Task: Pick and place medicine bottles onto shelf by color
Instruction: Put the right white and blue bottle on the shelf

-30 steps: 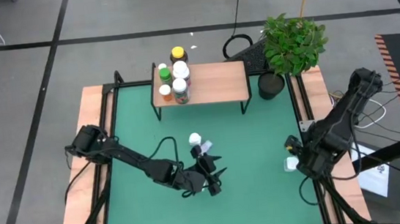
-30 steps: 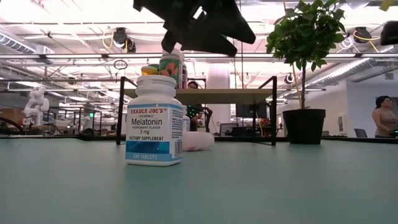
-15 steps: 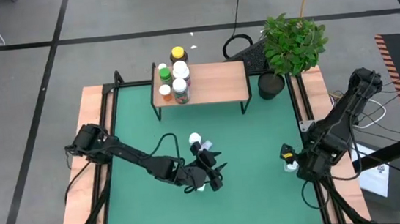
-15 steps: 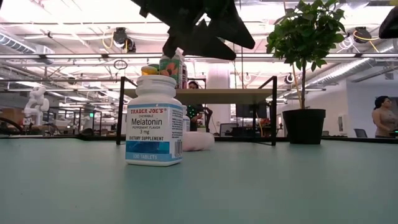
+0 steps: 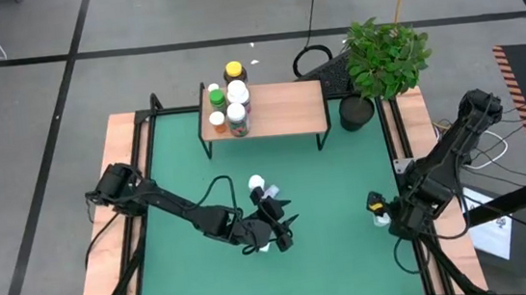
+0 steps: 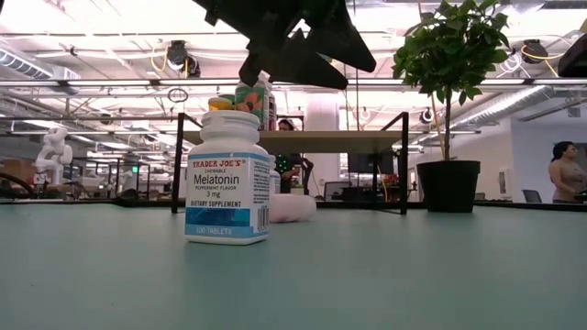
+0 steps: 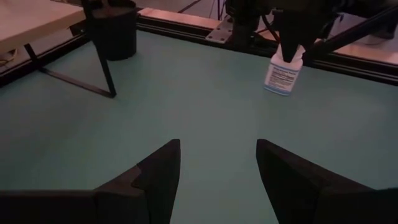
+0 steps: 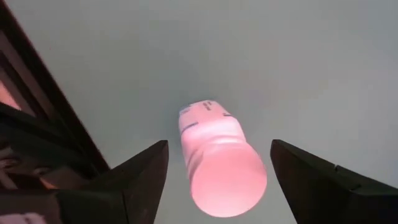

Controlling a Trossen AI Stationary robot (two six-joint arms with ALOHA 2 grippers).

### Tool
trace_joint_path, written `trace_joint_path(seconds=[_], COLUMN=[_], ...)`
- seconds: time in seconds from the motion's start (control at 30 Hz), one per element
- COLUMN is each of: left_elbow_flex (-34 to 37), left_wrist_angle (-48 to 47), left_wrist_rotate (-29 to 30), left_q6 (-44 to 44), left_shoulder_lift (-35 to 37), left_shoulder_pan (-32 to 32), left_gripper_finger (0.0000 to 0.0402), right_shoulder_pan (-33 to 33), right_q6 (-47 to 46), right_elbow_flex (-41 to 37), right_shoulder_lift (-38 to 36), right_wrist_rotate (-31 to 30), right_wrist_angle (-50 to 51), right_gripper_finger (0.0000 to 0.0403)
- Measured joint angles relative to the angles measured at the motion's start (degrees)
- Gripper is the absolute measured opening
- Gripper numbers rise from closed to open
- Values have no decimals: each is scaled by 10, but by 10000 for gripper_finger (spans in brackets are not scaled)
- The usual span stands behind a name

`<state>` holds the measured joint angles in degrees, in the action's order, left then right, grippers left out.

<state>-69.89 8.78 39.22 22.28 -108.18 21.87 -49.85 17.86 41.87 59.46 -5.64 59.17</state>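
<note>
Right tool (image 5: 378, 210) spread apart over a white bottle (image 5: 380, 218) near the desk's right edge, left tool (image 5: 278, 225) empty and apart mid-desk, six bottles (image 5: 228, 107) on the shelf's (image 5: 284, 110) left end.

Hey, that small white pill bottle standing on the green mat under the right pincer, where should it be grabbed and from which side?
Probably from straight above, closing on the cap and upper body. The small white pill bottle stands upright with its round cap facing the open right pincer, whose fingers already sit either side of it. The green mat around it looks clear, so nothing blocks a vertical descent.
</note>
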Motion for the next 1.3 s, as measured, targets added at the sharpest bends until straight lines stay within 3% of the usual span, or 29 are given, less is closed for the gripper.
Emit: trace_joint_path(seconds=[0.4,0.63,0.77,0.87,1.07,1.3], left_elbow_flex=[0,0,0,0,0,0], left_wrist_angle=[0,0,-18,-80,-272,-443], left_wrist_rotate=[0,0,-1,2,90,100], left_q6=[5,8,11,25,141,236], left_shoulder_lift=[0,0,12,39,109,138], left_shoulder_pan=[0,0,6,14,25,25], left_gripper_finger=[211,211,211,211,211,211], right_shoulder_pan=[1,21,64,114,223,352], right_q6=[-9,-36,-54,-69,-73,-50], right_elbow_flex=[-2,0,22,50,122,251], right_shoulder_lift=[0,0,0,0,3,74], right_wrist_rotate=[-3,-4,-5,-4,-3,-2], right_wrist_angle=[11,7,-7,-35,-55,-46], right_gripper_finger=[178,179,176,174,176,177])
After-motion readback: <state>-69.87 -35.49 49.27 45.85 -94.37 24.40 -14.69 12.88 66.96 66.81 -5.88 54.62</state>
